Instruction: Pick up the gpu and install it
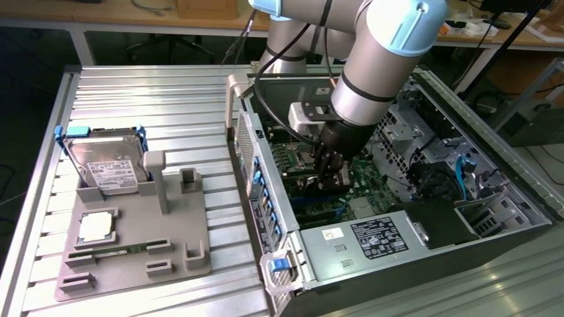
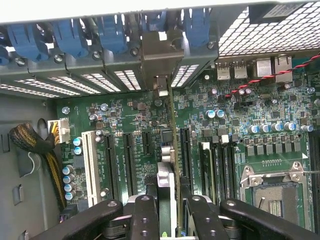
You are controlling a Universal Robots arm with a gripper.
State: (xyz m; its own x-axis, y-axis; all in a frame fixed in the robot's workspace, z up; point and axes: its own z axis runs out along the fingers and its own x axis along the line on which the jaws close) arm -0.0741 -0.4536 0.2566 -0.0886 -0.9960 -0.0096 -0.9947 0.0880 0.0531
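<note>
My gripper (image 1: 331, 177) reaches down into the open computer case (image 1: 506, 221), over the green motherboard (image 2: 240, 115). In the wrist view the gpu (image 2: 166, 172) appears edge-on, upright between my black fingers (image 2: 144, 212), so my gripper (image 2: 167, 207) is shut on it. Its silver end bracket (image 2: 157, 57) stands against the case's rear slot openings, under the blue latches (image 2: 112, 35). The card's lower edge runs along the board between two black expansion slots (image 2: 129, 160). I cannot tell whether it is seated in a slot.
A white expansion slot (image 2: 91, 165), a cable bundle (image 2: 35, 142) and the open CPU socket (image 2: 272, 192) flank the card. Outside the case, a grey fixture (image 1: 132, 264) on the ribbed metal table holds a silver hard drive (image 1: 105, 162), a processor (image 1: 95, 226) and a memory stick (image 1: 110, 251).
</note>
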